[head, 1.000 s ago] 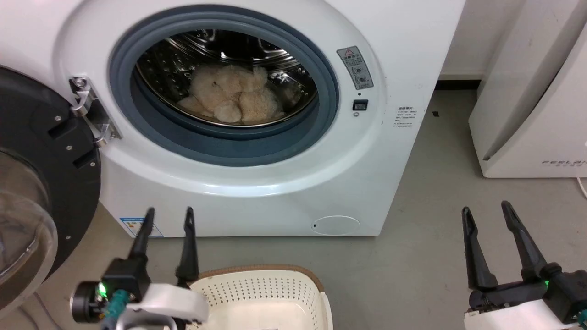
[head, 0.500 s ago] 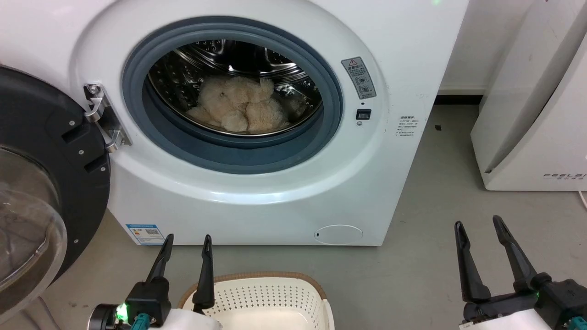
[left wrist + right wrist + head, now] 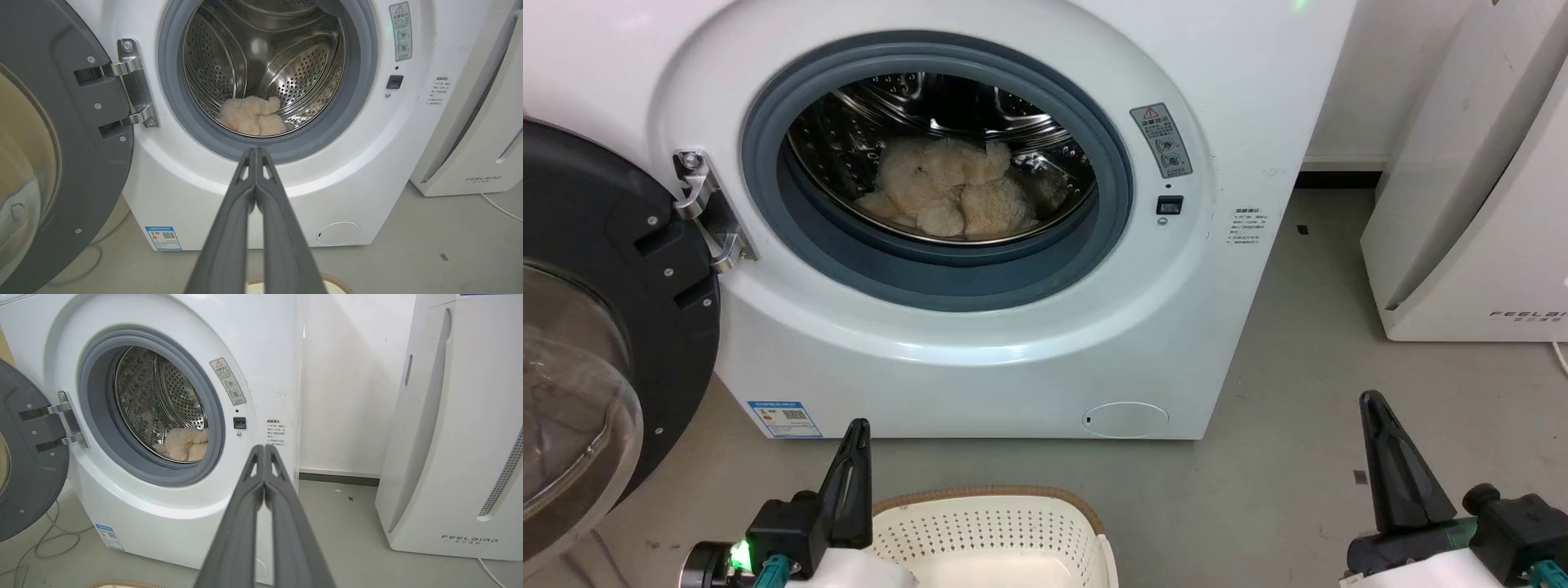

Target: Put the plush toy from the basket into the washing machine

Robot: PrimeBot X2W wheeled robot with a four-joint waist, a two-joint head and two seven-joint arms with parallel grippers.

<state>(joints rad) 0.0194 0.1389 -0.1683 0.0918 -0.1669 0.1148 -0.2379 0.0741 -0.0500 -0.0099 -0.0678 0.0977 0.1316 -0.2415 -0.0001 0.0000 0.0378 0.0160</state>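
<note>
Plush toy (image 3: pixel 947 192): lies inside the washing machine (image 3: pixel 1241 122), on the bottom of the steel drum (image 3: pixel 947 102), a cream-beige shaggy heap just behind the lower lip of the grey gasket (image 3: pixel 947 282). It touches the drum floor and is clear of both grippers. The black-framed glass door (image 3: pixel 596 269) stands swung open on its hinge at the machine's left. Basket (image 3: pixel 988 531): on the grey floor (image 3: pixel 1298 343) in front of the machine, below the porthole, its brown rim and perforated wall cut off by the bottom edge of the head view. Left gripper (image 3: pixel 856 431): jaws together, fingers pressed tip to tip and pointing toward the machine, just beside the basket's left rim; in the left wrist view the closed tips line up under the porthole. Right gripper (image 3: pixel 1374 402): jaws together likewise, holding nothing, over bare floor well to the right of the basket and near the white slanted appliance (image 3: pixel 1478 229) marked FEELBIRD.
</note>
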